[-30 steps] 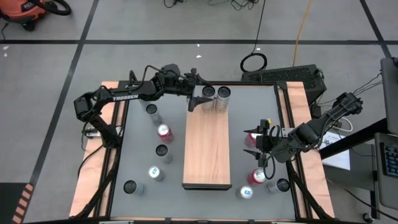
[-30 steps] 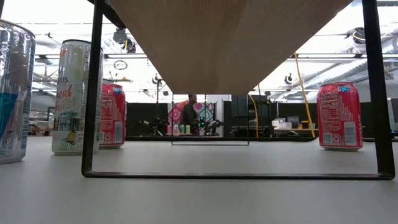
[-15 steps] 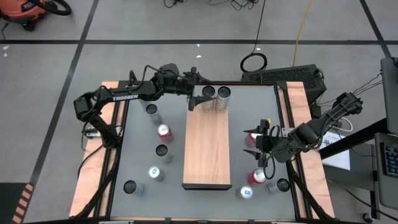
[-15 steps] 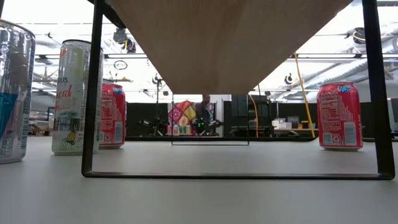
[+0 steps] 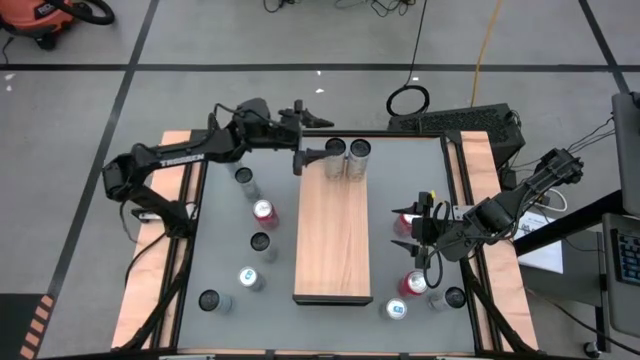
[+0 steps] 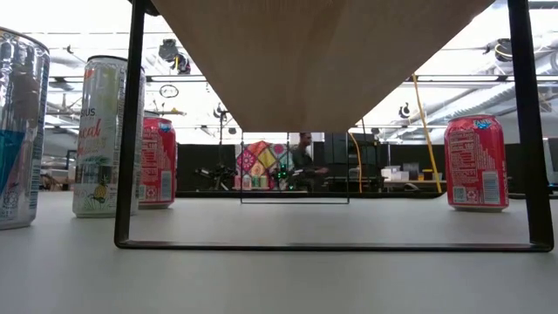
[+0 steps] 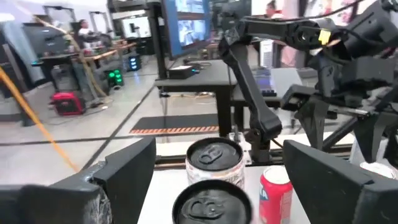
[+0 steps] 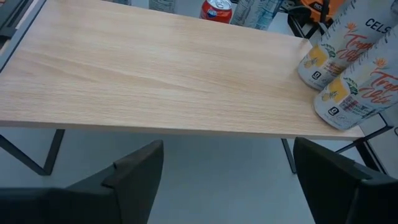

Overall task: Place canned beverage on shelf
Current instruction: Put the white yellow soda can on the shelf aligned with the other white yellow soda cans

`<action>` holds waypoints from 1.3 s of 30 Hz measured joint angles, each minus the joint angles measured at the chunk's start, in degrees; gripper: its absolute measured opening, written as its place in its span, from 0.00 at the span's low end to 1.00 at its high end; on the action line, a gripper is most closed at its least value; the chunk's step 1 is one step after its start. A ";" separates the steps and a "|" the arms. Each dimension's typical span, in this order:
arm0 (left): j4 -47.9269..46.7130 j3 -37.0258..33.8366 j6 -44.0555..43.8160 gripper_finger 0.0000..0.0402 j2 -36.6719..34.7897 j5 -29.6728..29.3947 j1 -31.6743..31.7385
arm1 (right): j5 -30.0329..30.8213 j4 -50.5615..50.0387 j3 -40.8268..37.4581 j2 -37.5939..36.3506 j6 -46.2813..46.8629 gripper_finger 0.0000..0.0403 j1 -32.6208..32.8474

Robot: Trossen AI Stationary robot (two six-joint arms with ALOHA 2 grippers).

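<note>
On the grey worktop [image 5: 225,255] we see the left end effector [image 5: 299,160] — jaws wide, empty — pulled back from two cans [image 5: 346,159] now standing on the shelf [image 5: 333,240]; that placement looks done. The right end effector [image 5: 405,230] waits, open, beside the shelf.

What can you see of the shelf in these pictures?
The shelf is a long, light-brown board with wood grain, lying flat and raised on thin dark metal legs above the grey table. Two tall cans stand upright side by side at its far end; the rest of its top is bare. No gripper touches it.
</note>
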 joint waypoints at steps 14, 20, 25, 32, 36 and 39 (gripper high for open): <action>-27.89 -3.25 -8.55 0.85 -12.77 -16.24 -24.18 | 0.39 2.39 -0.02 3.61 -0.21 0.75 -0.02; -28.12 -6.82 -13.34 0.85 -12.65 -35.31 -40.91 | -1.30 8.84 -0.02 5.77 -2.42 0.75 0.11; -26.87 -9.14 -18.49 0.85 -12.61 -54.98 -52.97 | -1.64 14.52 -0.02 6.10 -6.52 0.75 0.26; -27.85 -14.95 -26.91 0.85 -12.58 -70.35 -61.42 | -1.66 21.30 -0.02 6.10 -9.08 0.75 0.26; -34.57 -15.65 -31.17 0.85 -12.57 -72.67 -62.39 | -1.66 21.33 -0.02 6.10 -9.37 0.75 0.26; -40.62 -15.65 -35.20 0.85 -12.61 -73.37 -62.35 | -1.68 21.20 -0.02 6.10 -9.38 0.75 0.26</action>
